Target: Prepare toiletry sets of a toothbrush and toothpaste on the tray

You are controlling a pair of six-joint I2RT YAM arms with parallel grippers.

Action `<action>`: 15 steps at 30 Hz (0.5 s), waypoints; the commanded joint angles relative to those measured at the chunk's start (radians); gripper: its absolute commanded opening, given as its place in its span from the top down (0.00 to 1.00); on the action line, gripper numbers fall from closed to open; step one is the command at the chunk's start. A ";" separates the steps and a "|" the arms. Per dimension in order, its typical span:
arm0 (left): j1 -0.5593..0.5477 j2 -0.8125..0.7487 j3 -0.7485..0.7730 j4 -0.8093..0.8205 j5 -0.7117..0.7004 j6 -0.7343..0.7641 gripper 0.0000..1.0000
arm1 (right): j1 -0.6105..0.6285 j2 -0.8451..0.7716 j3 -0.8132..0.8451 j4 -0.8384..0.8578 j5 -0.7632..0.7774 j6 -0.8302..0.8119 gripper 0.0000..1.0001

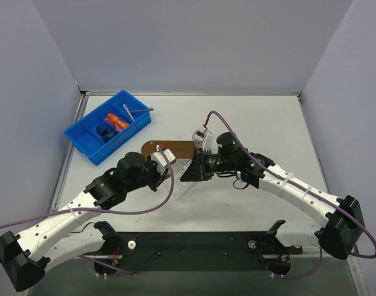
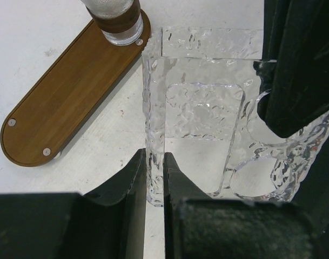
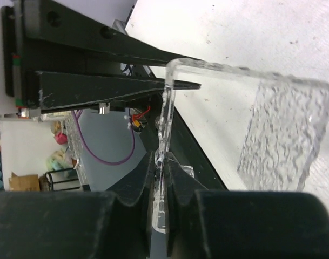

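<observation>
At the upper left of the top view, orange toothpaste (image 1: 116, 121) and a brush (image 1: 138, 111) lie in the blue bin (image 1: 83, 137), well apart from the brown tray (image 1: 152, 148) at centre. Just below the tray, the left gripper (image 2: 154, 162) pinches one wall of a clear box (image 2: 205, 108). To its right, the right gripper (image 3: 161, 167) is clamped narrowly on another wall of that box.

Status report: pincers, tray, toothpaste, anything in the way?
Left pincer and right pincer shut on the clear textured plastic holder. Orange toothpaste tubes in blue plastic bin. Dark-brown oval wooden tray holds one glass cup.
</observation>
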 commanded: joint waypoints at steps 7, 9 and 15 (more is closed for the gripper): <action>-0.009 -0.018 0.043 0.018 -0.104 -0.038 0.64 | -0.007 -0.038 -0.079 0.160 0.048 0.047 1.00; -0.009 -0.028 0.044 0.011 -0.117 -0.048 0.47 | -0.019 -0.050 -0.093 0.191 0.063 0.058 1.00; 0.005 -0.071 0.069 0.015 -0.132 -0.120 0.29 | -0.033 -0.081 -0.118 0.228 0.099 0.061 1.00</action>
